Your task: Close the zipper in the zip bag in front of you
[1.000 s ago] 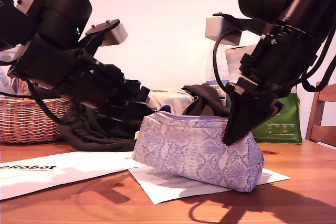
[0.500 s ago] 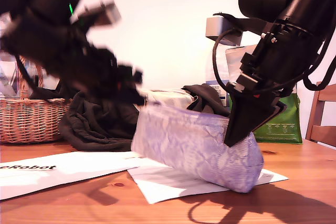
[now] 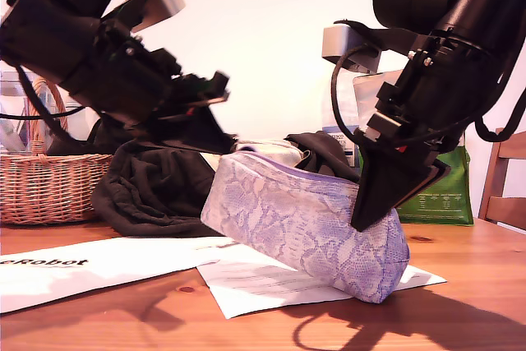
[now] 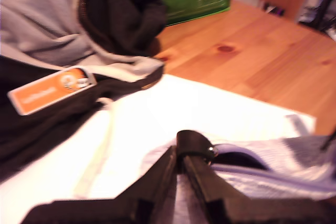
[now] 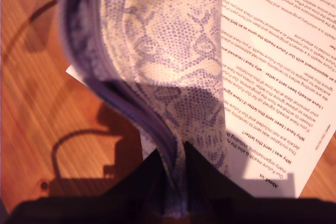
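Here, in the exterior view, the zip bag (image 3: 304,228) lies tilted on a printed sheet (image 3: 263,281) on the counter (image 3: 477,285). The end at the exterior view's left is raised; the other end rests low. The second pincer (image 3: 370,211) is clamped on that low end. The first pincer (image 3: 220,131) reaches to the raised end, in front of a black clothing heap (image 3: 156,187).

In the first wrist view, the first pincer (image 4: 181,156) is narrowed onto a small dark pull tab (image 4: 194,142) at the end of the zipper (image 4: 273,179).

In the second wrist view, the second pincer (image 5: 172,169) grips the pouch fabric beside the purple zip line (image 5: 126,103).
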### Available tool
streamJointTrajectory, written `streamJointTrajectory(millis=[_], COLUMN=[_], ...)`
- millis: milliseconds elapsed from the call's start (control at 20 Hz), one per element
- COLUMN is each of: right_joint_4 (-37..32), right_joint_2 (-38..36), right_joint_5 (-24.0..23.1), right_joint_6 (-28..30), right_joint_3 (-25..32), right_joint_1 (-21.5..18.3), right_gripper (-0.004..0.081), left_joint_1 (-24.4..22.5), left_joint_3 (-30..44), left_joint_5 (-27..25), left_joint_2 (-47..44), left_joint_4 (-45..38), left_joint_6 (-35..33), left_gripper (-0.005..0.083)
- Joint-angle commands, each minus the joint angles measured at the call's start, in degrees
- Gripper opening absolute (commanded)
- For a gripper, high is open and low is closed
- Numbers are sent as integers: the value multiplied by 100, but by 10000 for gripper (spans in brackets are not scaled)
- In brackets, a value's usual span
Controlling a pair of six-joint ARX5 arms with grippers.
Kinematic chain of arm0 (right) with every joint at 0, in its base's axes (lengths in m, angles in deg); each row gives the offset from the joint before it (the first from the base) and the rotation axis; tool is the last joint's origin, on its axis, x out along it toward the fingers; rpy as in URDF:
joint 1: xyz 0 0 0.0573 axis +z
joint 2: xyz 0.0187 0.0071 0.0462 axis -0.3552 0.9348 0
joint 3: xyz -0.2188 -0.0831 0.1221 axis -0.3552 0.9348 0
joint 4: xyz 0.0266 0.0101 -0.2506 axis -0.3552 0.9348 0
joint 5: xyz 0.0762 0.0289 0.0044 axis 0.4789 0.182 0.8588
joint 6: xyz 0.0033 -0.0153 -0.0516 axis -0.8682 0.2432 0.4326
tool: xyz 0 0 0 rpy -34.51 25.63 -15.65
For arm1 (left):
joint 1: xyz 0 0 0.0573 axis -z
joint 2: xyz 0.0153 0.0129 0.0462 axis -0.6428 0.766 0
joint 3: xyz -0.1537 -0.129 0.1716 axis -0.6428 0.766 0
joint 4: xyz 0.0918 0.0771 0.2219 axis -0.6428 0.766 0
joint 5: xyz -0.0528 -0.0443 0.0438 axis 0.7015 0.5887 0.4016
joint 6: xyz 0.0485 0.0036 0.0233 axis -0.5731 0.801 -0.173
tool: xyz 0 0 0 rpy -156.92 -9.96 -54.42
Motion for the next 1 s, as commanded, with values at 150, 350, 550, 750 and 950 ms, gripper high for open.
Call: streamJointTrajectory(millis=[150,350,550,750,950], right_joint_4=[101,125,142,192,208], right_joint_2=[83,83,83,81,81], right_joint_5=[-17,-24,-46,-46,-133], right_joint_6=[-114,-177,-216,-214,-216], right_joint_3=[63,63,63,50,39], right_joint_1=[26,26,28,50,188], right_gripper=[-11,-11,116,232,327], left_joint_1=[442,509,313,9,-160], left_joint_3=[-42,-46,-46,-46,-46], left_joint_5=[133,116,-343,-634,-767], left_joint_2=[-59,-61,-61,-42,334], left_joint_4=[-131,-136,179,629,634], left_joint_6=[179,343,337,343,463], left_gripper=[-19,-19,-19,-19,-19])
